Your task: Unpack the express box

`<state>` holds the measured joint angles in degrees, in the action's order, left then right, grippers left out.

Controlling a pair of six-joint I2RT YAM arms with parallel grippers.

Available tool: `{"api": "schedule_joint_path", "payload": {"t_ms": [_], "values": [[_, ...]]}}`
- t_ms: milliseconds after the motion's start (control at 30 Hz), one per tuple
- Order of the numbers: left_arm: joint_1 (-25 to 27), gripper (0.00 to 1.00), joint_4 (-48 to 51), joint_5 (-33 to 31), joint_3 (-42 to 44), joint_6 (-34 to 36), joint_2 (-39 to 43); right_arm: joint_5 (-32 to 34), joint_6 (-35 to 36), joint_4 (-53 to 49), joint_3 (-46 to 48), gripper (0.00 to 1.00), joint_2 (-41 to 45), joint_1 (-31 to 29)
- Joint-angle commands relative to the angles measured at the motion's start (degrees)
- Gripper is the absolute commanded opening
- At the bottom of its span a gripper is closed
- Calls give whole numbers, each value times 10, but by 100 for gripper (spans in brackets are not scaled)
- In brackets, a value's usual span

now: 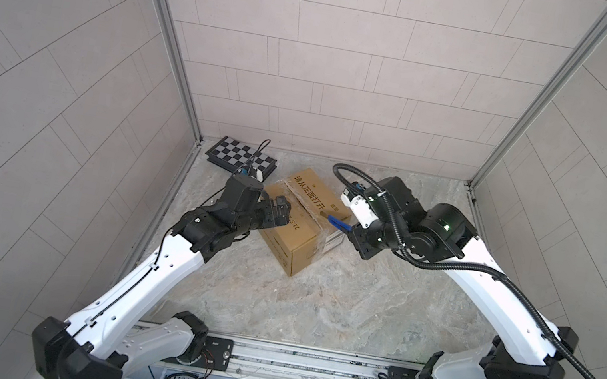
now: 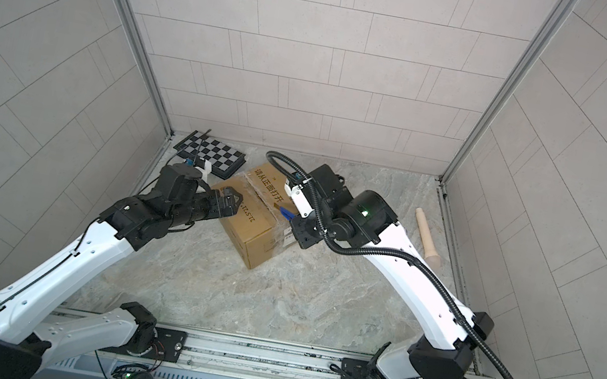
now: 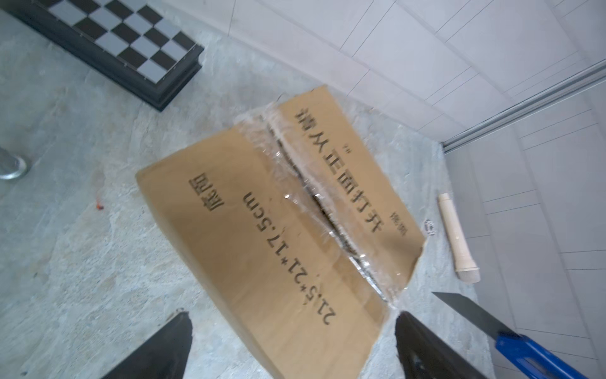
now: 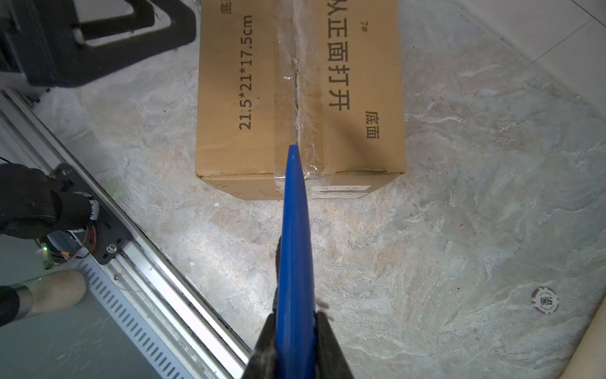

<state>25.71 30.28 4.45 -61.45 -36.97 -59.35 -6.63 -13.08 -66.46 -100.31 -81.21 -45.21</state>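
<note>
Toward the back left of the mottled stone surface (image 1: 358,301) sat the express box (image 1: 302,222), square-edged brown corrugated card, resting flat near the chequered board (image 1: 242,156). Its taped seam (image 3: 305,183), crinkled clear film split to a dark gap, ran lengthwise straight away from the right gripper (image 4: 296,344). That gripper's fingers were clamped tight on a blue-handled knife (image 4: 295,229), whose tip was at the seam's near end. Nearer the flaps was the left gripper (image 1: 281,210), hanging over the box's opposite edge, fingers spread wide, holding nothing. Prising a flap up looked like the left arm's job.
</note>
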Motion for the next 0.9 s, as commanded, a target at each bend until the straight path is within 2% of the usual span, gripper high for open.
{"api": "schedule_joint_path", "payload": {"t_ms": [0, 167, 333, 500, 733, 867], "values": [[-5, 99, -103, 93, 7, 35, 10, -55, -57, 120, 63, 0, 51, 19], [-4, 94, -286, 244, 52, 21, 1, -88, -144, 298, 189, 0, 129, 39], [0, 88, -427, 338, 80, -31, -26, -113, -233, 464, 292, 0, 182, 67], [10, 87, -478, 359, 88, -51, -39, -127, -259, 543, 326, 0, 195, 70], [18, 85, -563, 389, 76, -93, -72, -196, -296, 648, 357, 0, 185, 70], [21, 76, -582, 400, 57, -103, -89, -213, -303, 665, 363, 0, 179, 70]]}}
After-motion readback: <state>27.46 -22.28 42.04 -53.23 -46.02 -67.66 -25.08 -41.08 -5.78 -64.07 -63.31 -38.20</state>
